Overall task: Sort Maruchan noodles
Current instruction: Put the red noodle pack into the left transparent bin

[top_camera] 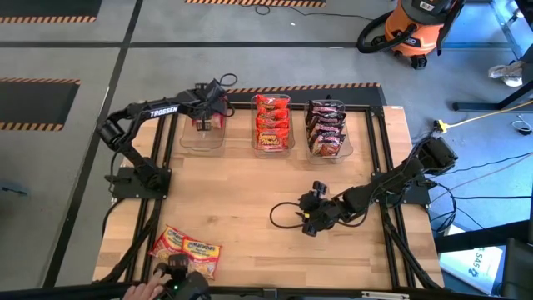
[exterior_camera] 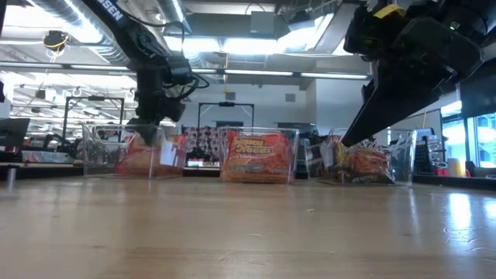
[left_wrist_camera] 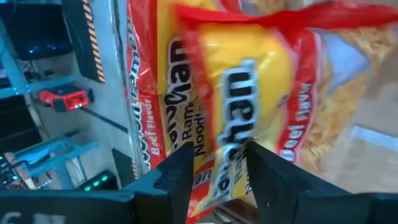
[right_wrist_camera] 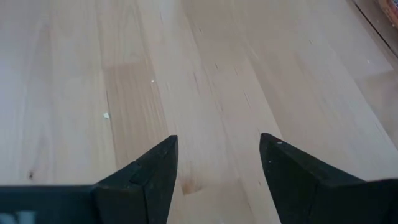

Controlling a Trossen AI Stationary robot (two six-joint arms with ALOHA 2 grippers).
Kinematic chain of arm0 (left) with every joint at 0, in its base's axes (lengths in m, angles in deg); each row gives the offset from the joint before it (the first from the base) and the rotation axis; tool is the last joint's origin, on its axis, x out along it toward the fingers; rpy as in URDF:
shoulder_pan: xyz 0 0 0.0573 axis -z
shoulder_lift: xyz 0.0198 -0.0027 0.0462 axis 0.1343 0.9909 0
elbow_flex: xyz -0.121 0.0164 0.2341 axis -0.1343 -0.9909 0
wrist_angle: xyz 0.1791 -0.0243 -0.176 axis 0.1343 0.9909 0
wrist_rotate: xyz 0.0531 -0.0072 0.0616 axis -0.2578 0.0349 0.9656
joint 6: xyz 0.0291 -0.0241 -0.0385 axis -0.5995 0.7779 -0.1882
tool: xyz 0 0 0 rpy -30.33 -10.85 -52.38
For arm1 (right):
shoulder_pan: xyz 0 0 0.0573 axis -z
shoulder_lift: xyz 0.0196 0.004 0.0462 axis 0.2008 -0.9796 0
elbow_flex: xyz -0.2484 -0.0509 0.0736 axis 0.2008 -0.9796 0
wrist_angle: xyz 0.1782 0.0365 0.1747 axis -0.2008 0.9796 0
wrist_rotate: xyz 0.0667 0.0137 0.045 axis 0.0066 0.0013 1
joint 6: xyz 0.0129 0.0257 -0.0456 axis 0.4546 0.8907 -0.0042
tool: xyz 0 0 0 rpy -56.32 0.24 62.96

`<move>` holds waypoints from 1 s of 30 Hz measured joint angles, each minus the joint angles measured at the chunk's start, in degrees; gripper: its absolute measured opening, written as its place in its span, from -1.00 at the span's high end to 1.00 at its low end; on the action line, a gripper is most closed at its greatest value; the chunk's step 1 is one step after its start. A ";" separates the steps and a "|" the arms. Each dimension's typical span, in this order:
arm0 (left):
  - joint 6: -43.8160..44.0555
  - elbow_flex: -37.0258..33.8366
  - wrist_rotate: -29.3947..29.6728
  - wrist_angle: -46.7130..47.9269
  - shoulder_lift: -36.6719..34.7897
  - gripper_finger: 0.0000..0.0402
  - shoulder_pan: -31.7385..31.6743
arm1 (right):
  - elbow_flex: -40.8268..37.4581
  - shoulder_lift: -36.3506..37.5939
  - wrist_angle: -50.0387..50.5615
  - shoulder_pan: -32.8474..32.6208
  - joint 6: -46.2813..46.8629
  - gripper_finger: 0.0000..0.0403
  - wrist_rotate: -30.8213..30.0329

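Three clear bins stand along the far edge. The left bin (top_camera: 202,137) holds orange-yellow and red Maruchan packets, the middle bin (top_camera: 271,123) holds red ones, and the right bin (top_camera: 326,129) holds dark ones. My left gripper (top_camera: 210,107) hangs over the left bin, pointing down into it, open. A yellow-and-red packet (left_wrist_camera: 249,81) fills its wrist view, blurred, beside another packet (left_wrist_camera: 146,93) against the bin wall. My right gripper (top_camera: 310,218) waits open above bare wood right of the middle. Two yellow packets (top_camera: 185,247) lie flat at the near left. My left gripper (left_wrist_camera: 217,165) has its fingers apart on either side of the yellow-and-red packet's lower end (left_wrist_camera: 217,180), coming slanting down from above. Whether the fingers touch the packet, I cannot tell.
A person's hand (top_camera: 137,292) and a dark device (top_camera: 179,279) show at the near edge, close to the loose packets. A black frame (top_camera: 379,150) runs along the table's sides. Bare wood spreads across the middle (top_camera: 241,192).
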 joint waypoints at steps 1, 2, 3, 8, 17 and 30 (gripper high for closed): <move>0.16 0.00 0.08 0.19 -0.02 0.29 0.14 | 0.00 0.00 -0.12 0.00 -0.04 -0.04 0.02; 0.36 0.00 -0.33 0.71 -0.25 0.29 0.42 | 0.00 0.00 -0.21 0.00 -0.04 -0.04 0.00; 0.54 -0.02 -1.45 1.37 -0.81 0.29 0.68 | 0.00 0.00 -0.39 0.00 -0.14 -0.04 0.00; 2.17 -0.02 -2.05 1.28 -4.81 0.29 3.35 | 0.00 0.04 -1.15 0.00 -1.31 -0.04 0.04; 25.23 1.20 -5.34 2.91 -17.09 0.30 12.02 | 0.00 0.04 -2.23 0.00 -1.32 -0.04 0.39; 67.79 1.22 -47.64 22.18 -24.40 0.30 32.99 | 0.02 -1.21 -18.91 -0.07 -1.75 -0.04 2.02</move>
